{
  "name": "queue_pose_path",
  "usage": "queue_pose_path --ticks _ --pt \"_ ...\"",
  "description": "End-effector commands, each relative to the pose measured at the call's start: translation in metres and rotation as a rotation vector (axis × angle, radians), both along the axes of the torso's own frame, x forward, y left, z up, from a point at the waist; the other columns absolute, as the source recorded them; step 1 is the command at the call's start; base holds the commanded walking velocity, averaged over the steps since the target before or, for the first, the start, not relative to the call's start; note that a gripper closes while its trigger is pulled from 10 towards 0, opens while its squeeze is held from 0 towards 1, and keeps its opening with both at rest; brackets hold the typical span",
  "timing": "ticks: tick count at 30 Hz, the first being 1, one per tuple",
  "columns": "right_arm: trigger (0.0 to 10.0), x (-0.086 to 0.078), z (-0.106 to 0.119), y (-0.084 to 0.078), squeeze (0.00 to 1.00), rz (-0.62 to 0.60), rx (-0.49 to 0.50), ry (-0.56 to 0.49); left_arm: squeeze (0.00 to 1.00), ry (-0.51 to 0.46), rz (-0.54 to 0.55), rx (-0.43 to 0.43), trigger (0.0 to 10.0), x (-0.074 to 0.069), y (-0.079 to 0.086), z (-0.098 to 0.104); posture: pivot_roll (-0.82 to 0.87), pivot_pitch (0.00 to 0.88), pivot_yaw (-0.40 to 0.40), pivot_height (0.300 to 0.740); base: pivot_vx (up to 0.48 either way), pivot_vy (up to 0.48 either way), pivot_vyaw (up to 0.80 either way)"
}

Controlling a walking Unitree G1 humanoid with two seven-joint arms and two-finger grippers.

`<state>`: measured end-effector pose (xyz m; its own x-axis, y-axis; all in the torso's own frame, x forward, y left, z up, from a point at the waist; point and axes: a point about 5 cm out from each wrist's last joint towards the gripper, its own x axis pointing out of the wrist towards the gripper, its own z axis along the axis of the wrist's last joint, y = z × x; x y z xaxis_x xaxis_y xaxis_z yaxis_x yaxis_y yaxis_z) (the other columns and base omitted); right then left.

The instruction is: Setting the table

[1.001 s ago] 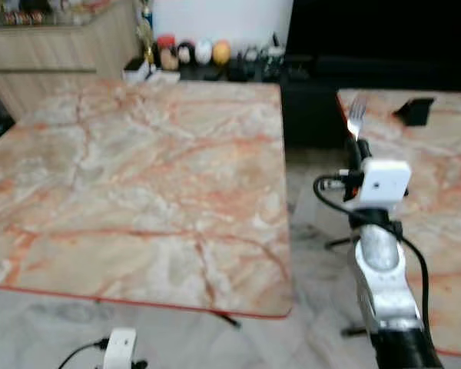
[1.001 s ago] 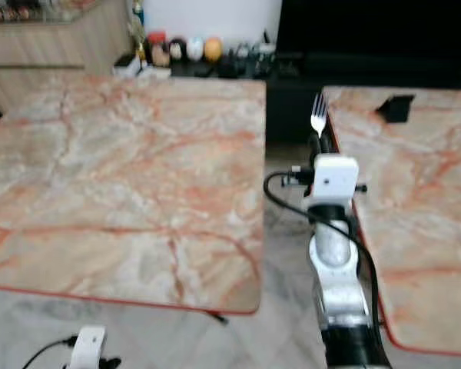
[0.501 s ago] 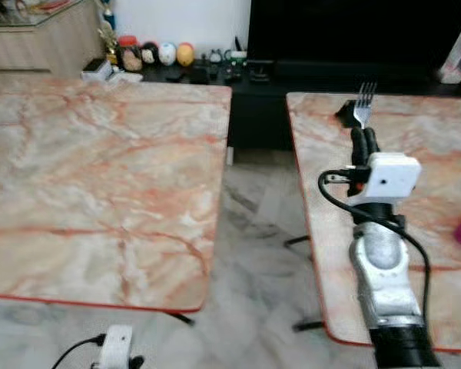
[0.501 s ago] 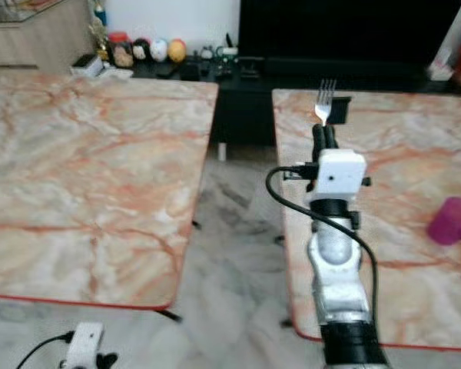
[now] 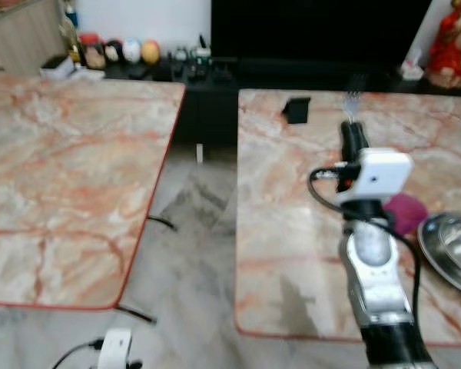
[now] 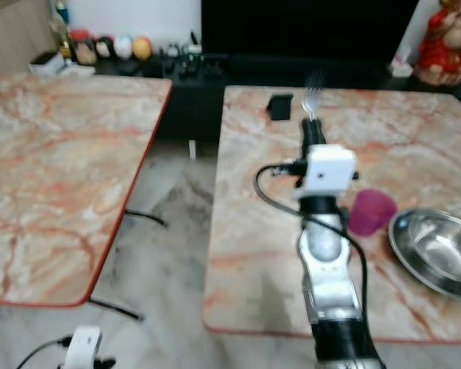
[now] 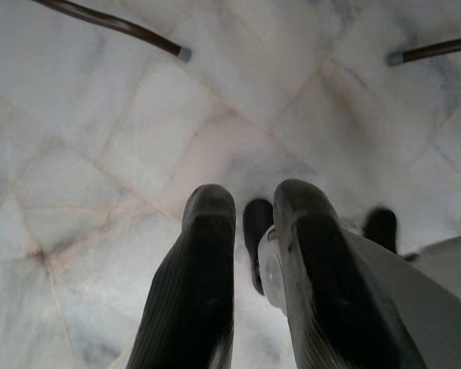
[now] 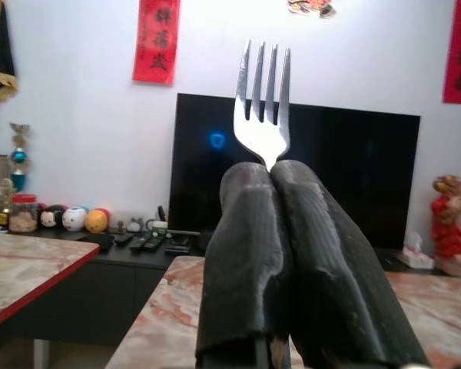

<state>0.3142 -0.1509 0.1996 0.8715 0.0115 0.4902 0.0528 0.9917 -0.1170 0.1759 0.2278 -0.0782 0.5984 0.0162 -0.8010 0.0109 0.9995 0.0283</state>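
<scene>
While raised over the table [image 5: 276, 231], right gripper [image 8: 273, 181] clamps fork [image 8: 262, 104] — tines upward.

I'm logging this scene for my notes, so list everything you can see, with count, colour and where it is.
marble tables: 2, orange-veined beige with red edging, one on the left, one on the right, floor gap between.
fork: 1, silver, held tines-up over the right table.
cup: 1, magenta, on the right table beside the bowl.
bowl: 1, steel, right table's near half.
black object: 1, far end of right table.
TV: 1, black, against the back wall.
figurine: 1, red, far right.
round ornaments: several, mixed colours, on the dark cabinet.
right end effector: black, shut on the fork.
left end effector: black, hanging over the floor.
</scene>
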Motion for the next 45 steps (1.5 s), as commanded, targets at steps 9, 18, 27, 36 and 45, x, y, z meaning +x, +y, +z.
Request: queue_pose_path --ticks 9,18,27,36,45 --pt "10.0 -0.001 0.003 -0.006 0.0 -0.01 0.005 -0.012 0.0 0.015 0.0 -0.009 10.0 -0.002 -0.003 -0.002 0.01 0.0 0.014 0.74 0.0 -0.401 0.0" --pt "10.0 0.0 0.003 -0.007 0.0 -0.012 0.008 -0.012 0.0 0.014 -0.001 -0.008 10.0 -0.001 -0.004 -0.002 0.01 0.0 0.017 0.74 0.0 -0.402 0.0" --pt "10.0 -0.002 -0.001 -0.008 0.0 -0.011 -0.001 0.0 0.0 0.023 -0.009 -0.006 10.0 -0.005 -0.004 -0.003 0.0 0.0 0.014 0.74 0.0 -0.401 0.0" --pt "10.0 -0.003 -0.003 -0.018 0.0 -0.05 -0.015 0.018 0.0 0.016 0.0 -0.008 10.0 -0.003 -0.003 -0.002 -0.02 0.0 0.02 0.74 0.0 -0.401 0.0" --pt "10.0 -0.002 -0.013 -0.024 0.0 -0.067 -0.014 0.086 0.0 0.008 0.013 -0.002 10.0 -0.001 -0.002 -0.001 -0.01 0.0 0.017 0.74 0.0 -0.068 0.0"
